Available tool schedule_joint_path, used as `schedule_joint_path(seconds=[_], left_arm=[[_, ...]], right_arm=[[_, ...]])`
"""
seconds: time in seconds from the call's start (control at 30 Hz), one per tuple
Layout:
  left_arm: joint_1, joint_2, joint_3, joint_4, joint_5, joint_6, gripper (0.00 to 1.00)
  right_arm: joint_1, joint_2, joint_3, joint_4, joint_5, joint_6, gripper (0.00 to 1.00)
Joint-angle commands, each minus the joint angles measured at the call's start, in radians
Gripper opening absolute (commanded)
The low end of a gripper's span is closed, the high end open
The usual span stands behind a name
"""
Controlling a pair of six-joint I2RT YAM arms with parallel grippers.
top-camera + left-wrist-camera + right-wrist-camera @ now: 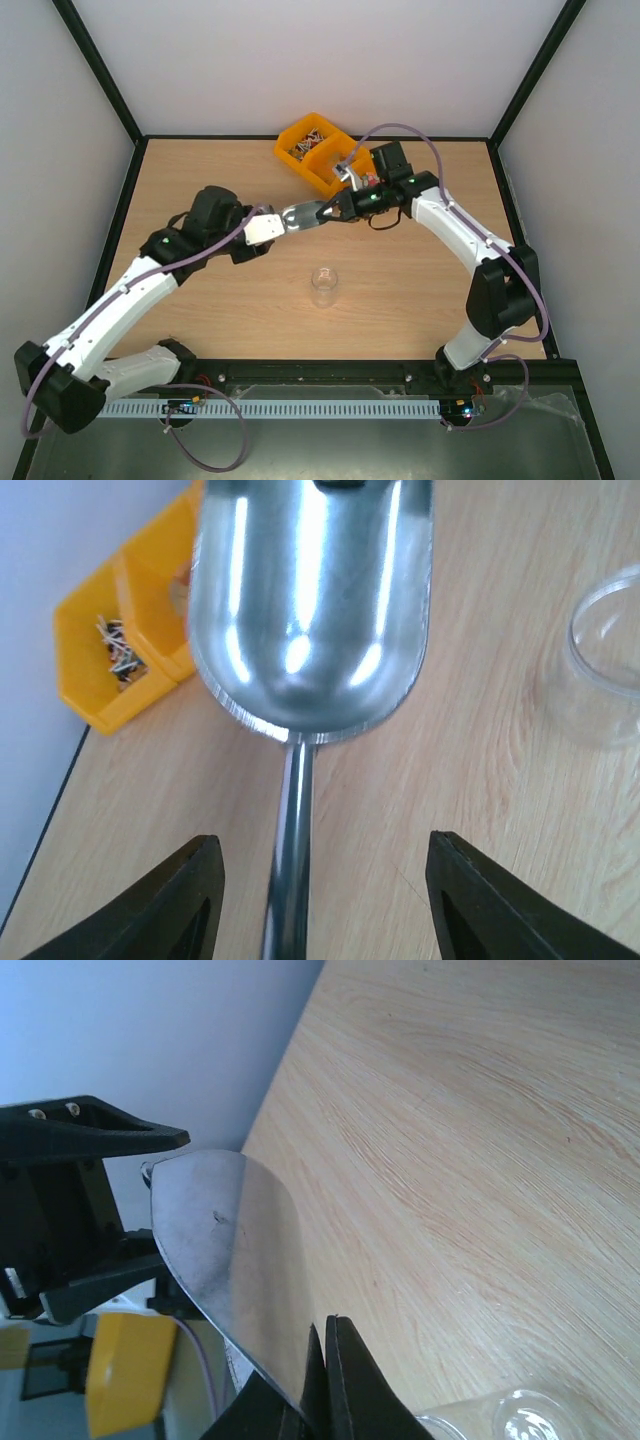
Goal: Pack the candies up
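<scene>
Over the table, right jaws pinch the metal scoop

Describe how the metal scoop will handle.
Probably stiff: the metal scoop holds shape with the right claw pinching only its thin rim. Likely slippery: the bowl is polished, mirror-bright. Its rounded bowl might rock if set down.

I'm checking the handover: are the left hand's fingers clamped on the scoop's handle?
No, the left hand stands open, its fingers clear of the scoop handle on both sides.
</scene>
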Motion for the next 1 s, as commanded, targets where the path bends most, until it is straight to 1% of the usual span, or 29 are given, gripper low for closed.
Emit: schedule_joint_path(seconds=[0.0,0.03,0.1,0.17,0.23,0.3,0.37,0.5,0.63,0.8,0.87,0.97], left_arm=[[0.062,-0.093,-0.048,0.095,0.154,0.001,0.60],[0.071,-0.117,-0.065,0.113,0.179,0.008,0.61],[0.072,-0.122,-0.058,0.091,0.211,0.012,0.61],[0.091,-0.156,-0.078,0.092,0.285,0.009,0.62],[0.115,-0.233,-0.134,0.139,0.374,0.019,0.64],[0.117,-0.299,-0.192,0.200,0.430,0.034,0.68],[0.117,-0.317,-0.219,0.238,0.426,0.024,0.68],[0.119,-0.270,-0.197,0.232,0.394,0.020,0.54],[0.114,-0.270,-0.217,0.263,0.427,0.032,0.48],[0.108,-0.220,-0.198,0.271,0.378,0.022,0.37],[0.107,-0.214,-0.191,0.274,0.381,0.020,0.34],[0.105,-0.207,-0.188,0.275,0.389,0.007,0.33]], right_arm=[[-0.038,0.002,-0.028,0.054,-0.185,0.087,0.01],[-0.038,0.002,-0.039,0.060,-0.202,0.094,0.01],[-0.038,-0.009,-0.065,0.092,-0.239,0.129,0.01],[-0.038,-0.022,-0.090,0.135,-0.265,0.158,0.01],[-0.038,-0.032,-0.119,0.166,-0.289,0.183,0.01],[-0.038,-0.042,-0.145,0.198,-0.310,0.207,0.01],[-0.038,-0.055,-0.174,0.240,-0.335,0.240,0.01],[-0.038,-0.078,-0.202,0.266,-0.355,0.262,0.01],[-0.035,-0.083,-0.214,0.260,-0.365,0.261,0.02],[-0.026,-0.084,-0.217,0.250,-0.366,0.248,0.01],[-0.022,-0.083,-0.222,0.250,-0.361,0.246,0.01],[-0.016,-0.076,-0.222,0.250,-0.362,0.245,0.01]])
